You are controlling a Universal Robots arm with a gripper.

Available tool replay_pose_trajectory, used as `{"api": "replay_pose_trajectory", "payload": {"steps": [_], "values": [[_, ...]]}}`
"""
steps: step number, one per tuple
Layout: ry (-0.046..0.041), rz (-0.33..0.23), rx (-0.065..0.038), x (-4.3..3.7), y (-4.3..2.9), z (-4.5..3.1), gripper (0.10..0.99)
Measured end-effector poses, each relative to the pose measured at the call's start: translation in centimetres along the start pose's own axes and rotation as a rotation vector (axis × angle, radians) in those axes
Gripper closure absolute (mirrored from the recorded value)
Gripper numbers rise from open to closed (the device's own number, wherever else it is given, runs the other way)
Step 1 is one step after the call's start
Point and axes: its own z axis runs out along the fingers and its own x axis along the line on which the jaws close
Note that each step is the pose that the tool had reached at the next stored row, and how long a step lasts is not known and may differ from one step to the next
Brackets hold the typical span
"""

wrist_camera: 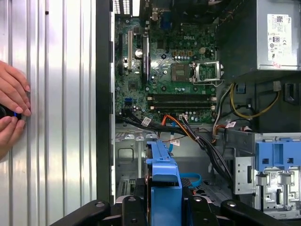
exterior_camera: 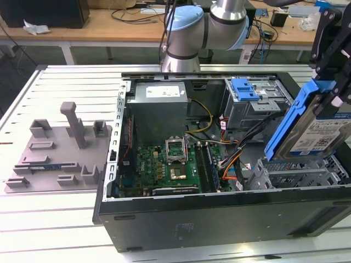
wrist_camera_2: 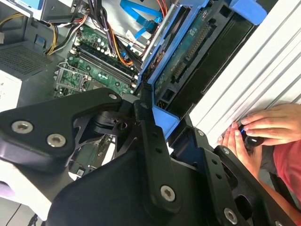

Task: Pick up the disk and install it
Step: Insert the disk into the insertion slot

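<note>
Jaws closed on the disk [exterior_camera: 317, 129], gripping it at its upper end by the blue bracket [exterior_camera: 290, 123]. Both black fingers [exterior_camera: 328, 46] are clamped against it, nothing else held.

Disk is off the tabletop [exterior_camera: 49, 224], tilted, hanging over the open computer case [exterior_camera: 219, 219] at the case's end on the exterior view's right. Label side faces the exterior camera. The second wrist view shows the green circuit-board side of the disk [wrist_camera_2: 195, 44]. The first wrist view has the disk [wrist_camera: 164, 181] edge-on above the grey drive bay [exterior_camera: 296, 175]. Its lower corner is close to the bay rails; can't tell if it touches.

Inside the case:
- grey power-supply box [exterior_camera: 159, 104] at the far side
- motherboard [exterior_camera: 164, 167] in the middle
- drive cage with blue latch [exterior_camera: 245, 89] at the far corner next to the bay
- cable bundle [wrist_camera: 202, 141] running between board and cage

Grey plastic fixture plate [exterior_camera: 55, 150] lies on the tabletop beside the case, toward the exterior view's left edge.

A person's hands [wrist_camera: 11, 96] rest on the tabletop just outside the case wall, fingers around a small black object [wrist_camera_2: 254, 140].
</note>
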Motion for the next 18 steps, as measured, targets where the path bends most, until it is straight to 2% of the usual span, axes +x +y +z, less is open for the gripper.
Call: {"api": "replay_pose_trajectory", "payload": {"steps": [18], "values": [[0.0, -0.001, 0.0, 0.15, -0.05, 0.59, 0.718]]}}
